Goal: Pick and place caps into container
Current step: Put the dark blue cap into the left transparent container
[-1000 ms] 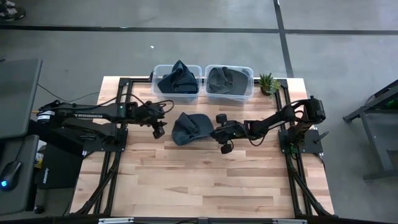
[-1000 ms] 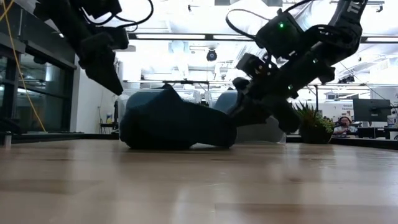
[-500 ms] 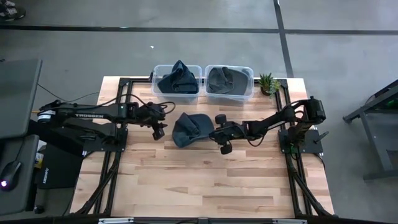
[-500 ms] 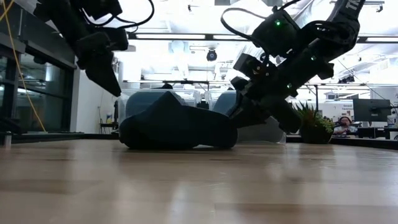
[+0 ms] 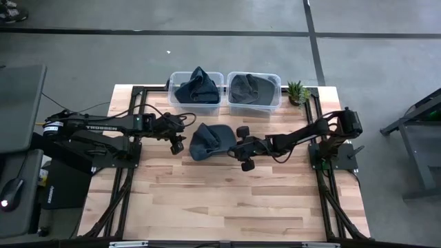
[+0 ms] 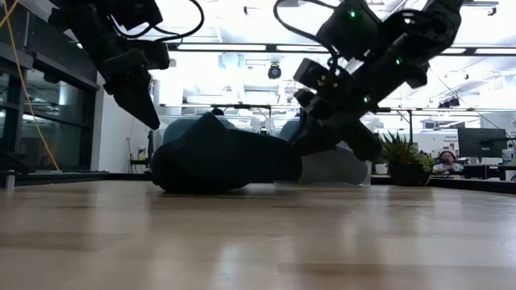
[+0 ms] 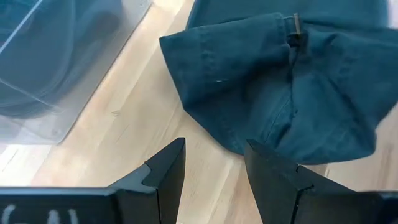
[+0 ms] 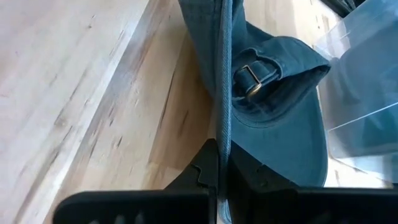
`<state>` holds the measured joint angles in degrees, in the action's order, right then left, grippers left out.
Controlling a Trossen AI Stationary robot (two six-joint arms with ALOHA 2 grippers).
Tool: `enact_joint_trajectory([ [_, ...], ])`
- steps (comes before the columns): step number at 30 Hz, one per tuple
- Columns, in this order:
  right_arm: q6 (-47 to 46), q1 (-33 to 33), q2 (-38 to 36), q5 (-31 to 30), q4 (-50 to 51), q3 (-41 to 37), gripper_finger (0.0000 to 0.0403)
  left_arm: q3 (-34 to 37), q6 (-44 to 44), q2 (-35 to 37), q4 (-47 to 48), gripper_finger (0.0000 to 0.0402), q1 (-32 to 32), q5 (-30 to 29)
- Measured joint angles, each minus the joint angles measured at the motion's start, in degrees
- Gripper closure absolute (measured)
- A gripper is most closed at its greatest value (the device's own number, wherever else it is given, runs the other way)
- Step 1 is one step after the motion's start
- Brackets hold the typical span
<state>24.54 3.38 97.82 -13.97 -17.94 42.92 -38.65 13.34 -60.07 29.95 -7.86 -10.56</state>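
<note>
Right pincer (image 8: 219, 180) clenched on edge of dark blue cap (image 5: 209, 140), which lies on counter (image 5: 227, 207) before bins (image 5: 224, 102). Left pincer (image 7: 214, 168) released, empty, beside cap. Advise: lift high, clear bin rim, keep fabric from snagging.

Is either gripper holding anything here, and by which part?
The right gripper is shut on the edge of the blue cap lying on the table. The left gripper is open beside that cap, holding nothing.
</note>
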Motion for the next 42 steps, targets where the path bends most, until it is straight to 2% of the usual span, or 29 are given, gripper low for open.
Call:
enact_joint_trajectory([
  [5,0.9,1.0,-3.8,-0.7,3.3,1.4,0.0401,0.0,0.0,0.0,0.2,0.0239,0.0,-1.0],
  [13,1.4,3.4,-13.2,-2.6,11.7,1.4,0.0401,0.0,-1.0,1.6,-0.3,0.0239,0.0,-7.5],
  [20,2.9,5.0,-23.1,-0.9,22.1,1.4,0.0401,0.0,-3.1,2.6,-2.3,0.0239,0.0,-7.5],
  [23,5.5,5.8,-27.0,2.9,22.7,1.4,0.0401,0.0,-5.2,2.6,-4.5,0.0239,0.0,-4.6],
  [26,8.6,6.1,-30.2,9.6,22.8,1.4,0.0401,0.0,-7.9,2.6,-8.3,0.0239,0.0,-0.2],
  [30,13.0,6.7,-33.0,17.3,22.8,1.4,0.0401,0.0,-10.7,2.6,-15.1,0.0239,0.0,9.5],
  [34,17.0,7.6,-33.9,22.3,22.8,1.4,0.0401,0.0,-11.0,2.6,-22.4,0.0239,0.0,19.7],
  [37,19.4,8.3,-33.7,24.4,22.9,1.4,0.0401,0.0,-8.3,2.6,-28.0,0.0239,0.0,25.7],
  [42,23.6,10.1,-33.7,23.8,22.9,1.4,0.0401,0.0,1.6,2.6,-34.5,0.0239,0.0,33.6],
])
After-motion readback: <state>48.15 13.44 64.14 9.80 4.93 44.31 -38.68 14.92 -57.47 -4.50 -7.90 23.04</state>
